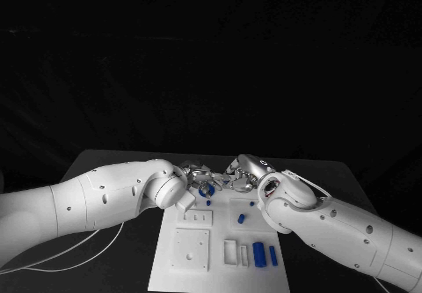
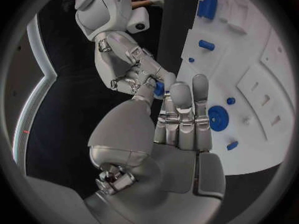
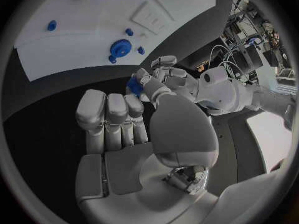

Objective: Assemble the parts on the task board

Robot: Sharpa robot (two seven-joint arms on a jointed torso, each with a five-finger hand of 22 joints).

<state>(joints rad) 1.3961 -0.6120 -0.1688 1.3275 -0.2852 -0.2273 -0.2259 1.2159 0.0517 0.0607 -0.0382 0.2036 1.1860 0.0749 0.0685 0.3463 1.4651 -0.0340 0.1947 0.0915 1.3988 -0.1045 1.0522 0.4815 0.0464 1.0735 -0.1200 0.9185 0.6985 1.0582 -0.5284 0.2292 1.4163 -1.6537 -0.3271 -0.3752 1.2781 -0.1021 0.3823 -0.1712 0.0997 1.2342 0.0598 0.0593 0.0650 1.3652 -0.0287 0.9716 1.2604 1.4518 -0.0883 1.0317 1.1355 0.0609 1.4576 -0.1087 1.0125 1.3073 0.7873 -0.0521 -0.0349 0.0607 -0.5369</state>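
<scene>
— Well, where do the hands stand?
— Left hand (image 1: 195,173) and right hand (image 1: 242,173) meet at the task board's (image 1: 189,271) far edge, fingertips pinching one small blue part (image 2: 159,88) together.
— Other parts?
— Blue gear (image 1: 207,191) just below them; blue cylinder (image 1: 260,253) near the tabletop's front edge.

both hands meet over the far edge of the task board (image 1: 220,268): left hand (image 1: 195,174) and right hand (image 1: 242,174) fingertip to fingertip, grip unclear from here. blue gear (image 1: 207,191) sits just below them near the far edge. blue peg (image 1: 241,218) mid-board. blue cylinder (image 1: 260,254) and thinner blue bar (image 1: 272,256) near the right edge, toward the near right corner.
</scene>
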